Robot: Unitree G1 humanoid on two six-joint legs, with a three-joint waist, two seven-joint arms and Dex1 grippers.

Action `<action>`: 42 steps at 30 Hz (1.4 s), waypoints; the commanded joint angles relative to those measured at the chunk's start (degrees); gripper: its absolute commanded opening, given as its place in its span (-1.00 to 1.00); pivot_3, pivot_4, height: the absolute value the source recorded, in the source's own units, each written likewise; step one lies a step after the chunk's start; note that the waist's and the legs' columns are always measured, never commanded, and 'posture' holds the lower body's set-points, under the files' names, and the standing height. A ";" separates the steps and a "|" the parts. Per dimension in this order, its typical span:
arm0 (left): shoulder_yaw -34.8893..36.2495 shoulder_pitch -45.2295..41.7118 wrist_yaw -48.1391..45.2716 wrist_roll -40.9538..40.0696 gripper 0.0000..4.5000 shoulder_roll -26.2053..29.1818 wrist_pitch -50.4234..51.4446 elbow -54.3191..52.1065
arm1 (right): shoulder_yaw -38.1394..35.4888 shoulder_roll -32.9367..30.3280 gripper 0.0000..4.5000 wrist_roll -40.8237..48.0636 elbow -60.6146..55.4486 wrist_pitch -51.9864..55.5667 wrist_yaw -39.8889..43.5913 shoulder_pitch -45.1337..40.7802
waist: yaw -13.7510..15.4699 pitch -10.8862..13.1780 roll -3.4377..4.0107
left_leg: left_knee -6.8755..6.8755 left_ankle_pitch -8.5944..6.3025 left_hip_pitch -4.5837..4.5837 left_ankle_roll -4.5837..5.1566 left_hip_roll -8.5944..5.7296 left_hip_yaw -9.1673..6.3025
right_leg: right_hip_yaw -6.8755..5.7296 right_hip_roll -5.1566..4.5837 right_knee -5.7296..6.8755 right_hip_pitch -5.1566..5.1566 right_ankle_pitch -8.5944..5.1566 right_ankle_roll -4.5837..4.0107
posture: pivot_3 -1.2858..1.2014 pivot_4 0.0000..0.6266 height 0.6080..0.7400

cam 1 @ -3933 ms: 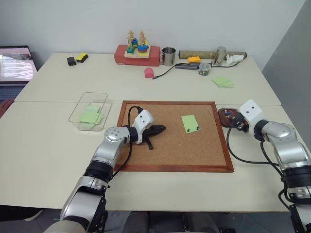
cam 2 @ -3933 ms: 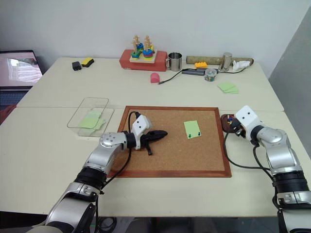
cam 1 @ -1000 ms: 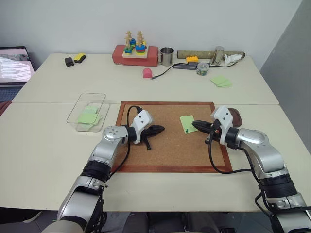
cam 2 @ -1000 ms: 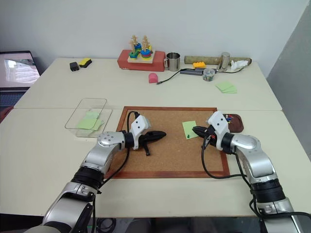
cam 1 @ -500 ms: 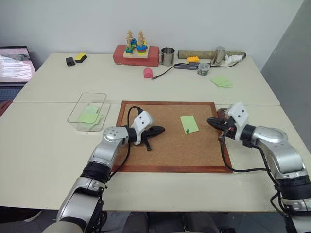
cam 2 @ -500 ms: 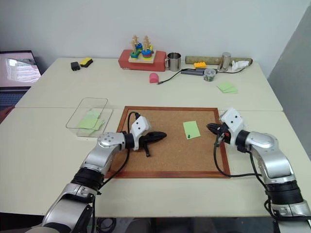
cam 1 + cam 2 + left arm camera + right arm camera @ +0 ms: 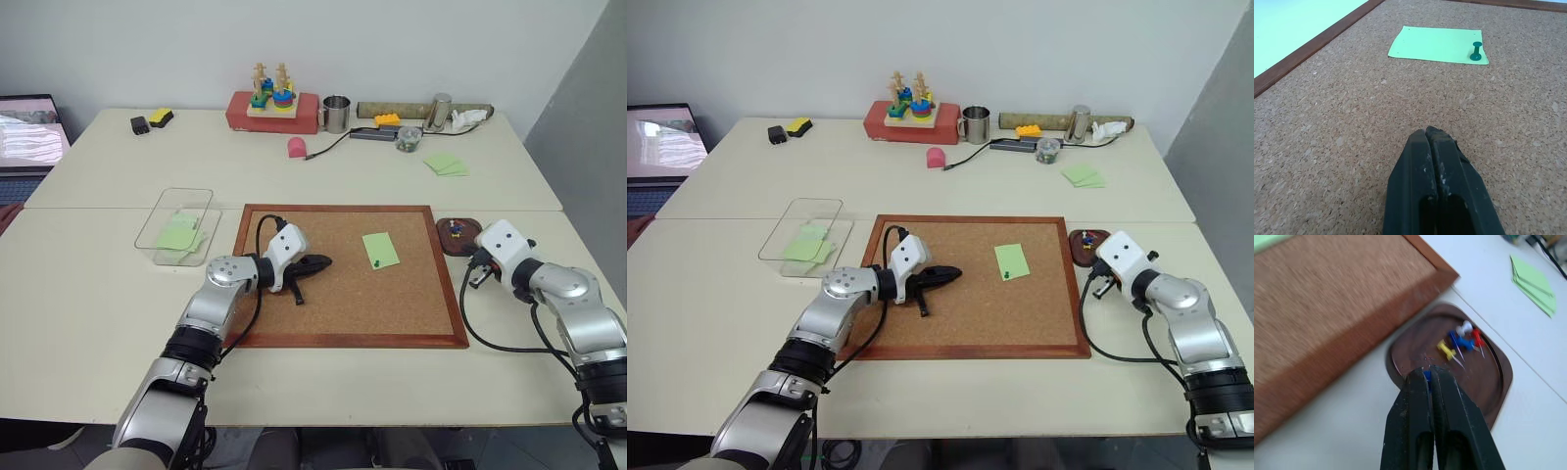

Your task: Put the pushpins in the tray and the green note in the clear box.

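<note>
1. Left gripper (image 7: 1431, 133): fingers pressed together, pinching nothing, low over the cork board (image 7: 343, 323), on its left half.
2. Right gripper (image 7: 1429, 372): fingers pressed together at the near edge of the tray (image 7: 1493, 391), just right of the cork board. Cannot tell if a pin sits between the tips.
3. Tray: small, dark brown, on the table (image 7: 98, 294) beside the cork board's far right corner. Small bright pins (image 7: 1462, 340) inside, red, blue, yellow and white.
4. Green note (image 7: 380, 250): flat on the cork board, right of the middle, between the two grippers.
5. One dark pushpin (image 7: 1476, 51): stuck upright in the near corner of the green note.
6. Clear box (image 7: 157, 235): on the table, left of the cork board, with green paper inside.
7. Stack of green sheets (image 7: 447, 164): far right on the table, well apart from the tray.
</note>
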 commanded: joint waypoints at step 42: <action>-1.42 1.46 -0.20 1.51 -1.00 0.09 0.99 0.65 | -6.81 1.86 0.73 7.54 0.49 5.36 1.07 -6.86 | 0.01 -0.02 0.01 | -0.01 0.00 0.00 0.00 0.00 0.01 | 0.01 0.00 -0.01 0.01 0.00 0.00 | 0.03 -0.52 1.00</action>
